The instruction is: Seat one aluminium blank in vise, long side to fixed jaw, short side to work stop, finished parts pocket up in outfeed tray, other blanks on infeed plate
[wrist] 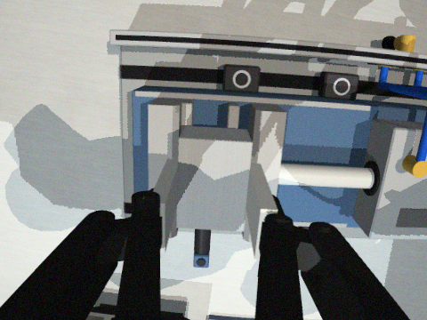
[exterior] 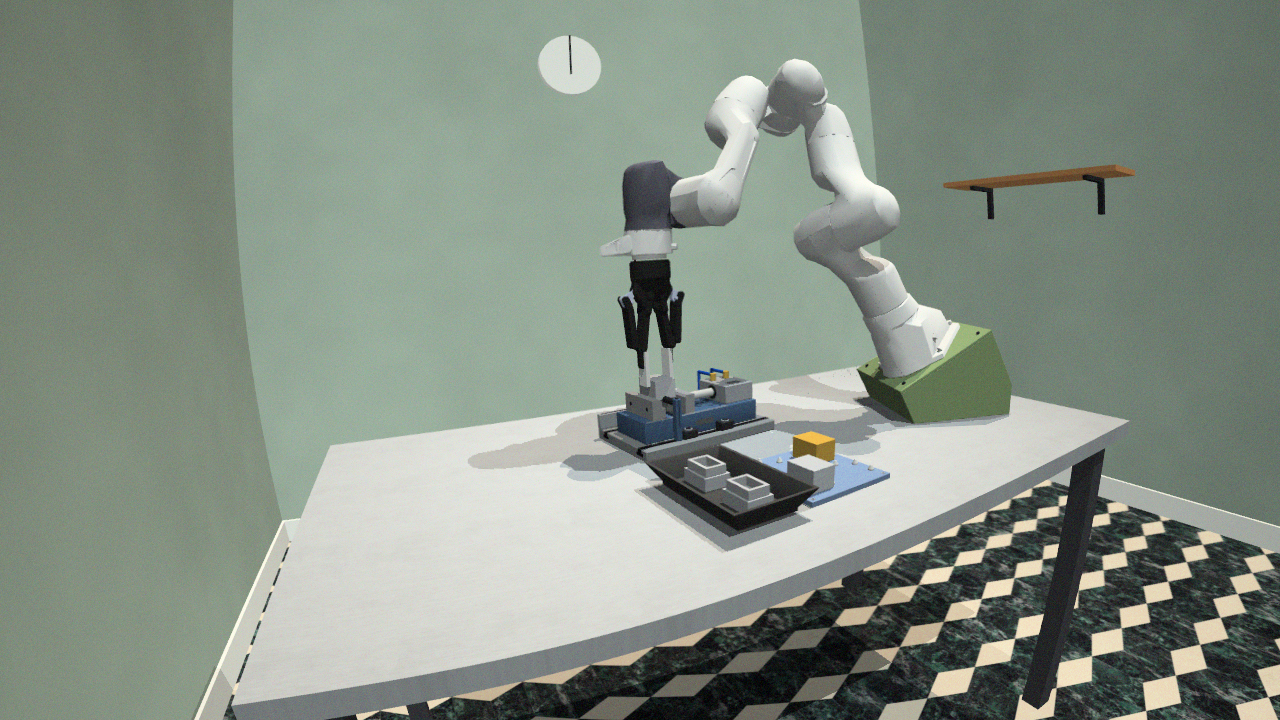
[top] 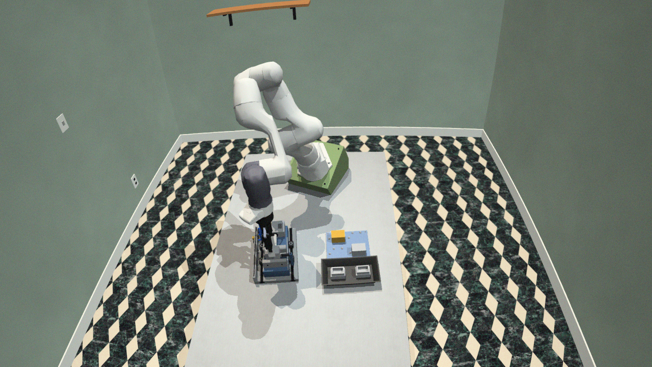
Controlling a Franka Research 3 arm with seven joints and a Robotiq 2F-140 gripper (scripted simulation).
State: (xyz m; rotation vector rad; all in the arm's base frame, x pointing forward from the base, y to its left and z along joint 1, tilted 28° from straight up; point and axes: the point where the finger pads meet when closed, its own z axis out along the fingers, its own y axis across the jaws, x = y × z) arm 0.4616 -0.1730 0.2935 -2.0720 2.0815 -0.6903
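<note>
Vise (top: 273, 264) on the bench (top: 319, 319), left of centre in the top view, takes the blank between the fixed jaw at the left of the wrist view and the moving jaw. The end effector (wrist: 210, 208) is clamped on the aluminium blank (wrist: 213, 178), which stands in the opening. To seat it well, I would ease it straight down, level, long side against the fixed jaw, then slide it toward the work stop (wrist: 202, 244) before releasing.

Machine-tending workcell in a bare green-walled room: grey bench (exterior: 501, 537) carries a vise (exterior: 680, 413), infeed plate (exterior: 859, 476), outfeed tray (exterior: 707, 505) and a Franka arm (exterior: 832, 170) on green pedestal (exterior: 975, 380).
</note>
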